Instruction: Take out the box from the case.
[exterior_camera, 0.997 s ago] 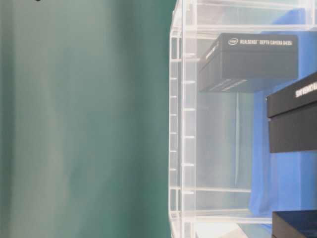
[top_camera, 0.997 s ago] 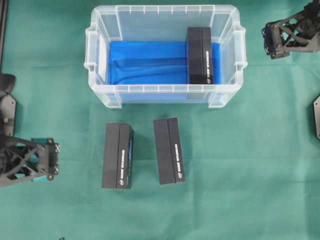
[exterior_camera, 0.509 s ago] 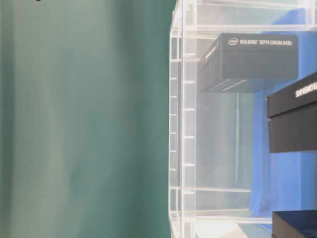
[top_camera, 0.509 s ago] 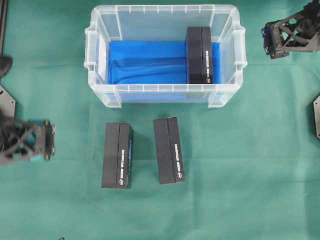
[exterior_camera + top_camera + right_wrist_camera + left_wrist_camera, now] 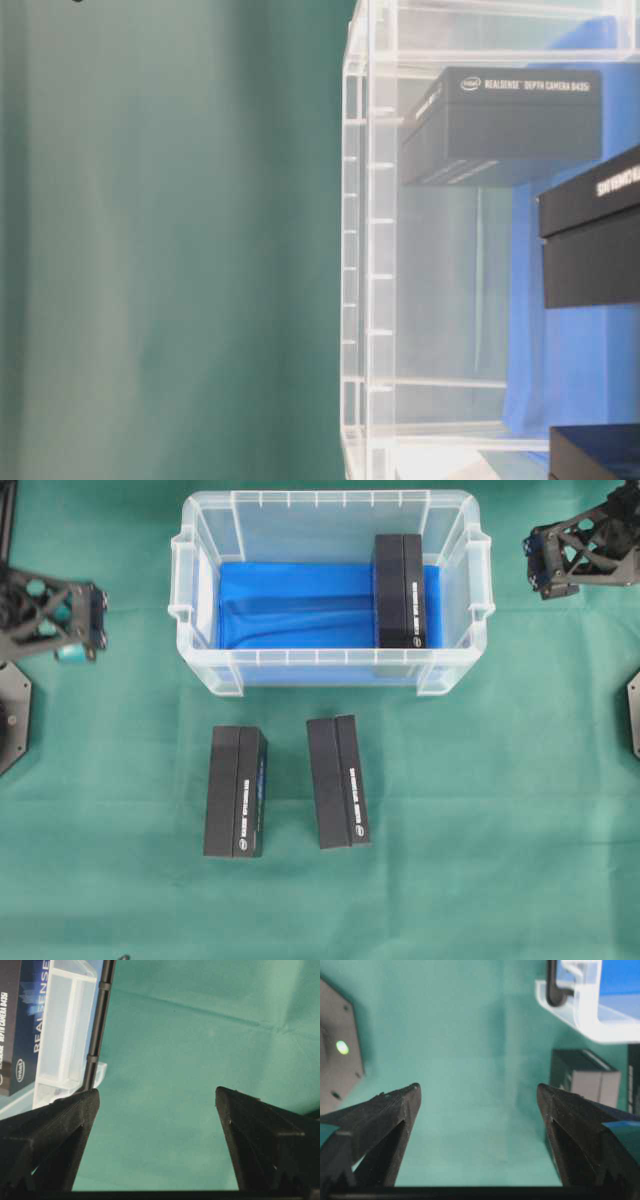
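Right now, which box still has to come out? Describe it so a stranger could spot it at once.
Find the clear plastic case at the top of the green table, lined with blue cloth. The box lies against its right end. Unlike the two black boxes on the table in front, it alone sits inside the case.

Left gripper (image 5: 477, 1095) sits at nine o'clock in the overhead view, jaws spread wide, nothing between them. Right gripper (image 5: 157, 1097) hangs at two o'clock, jaws equally wide apart and empty.
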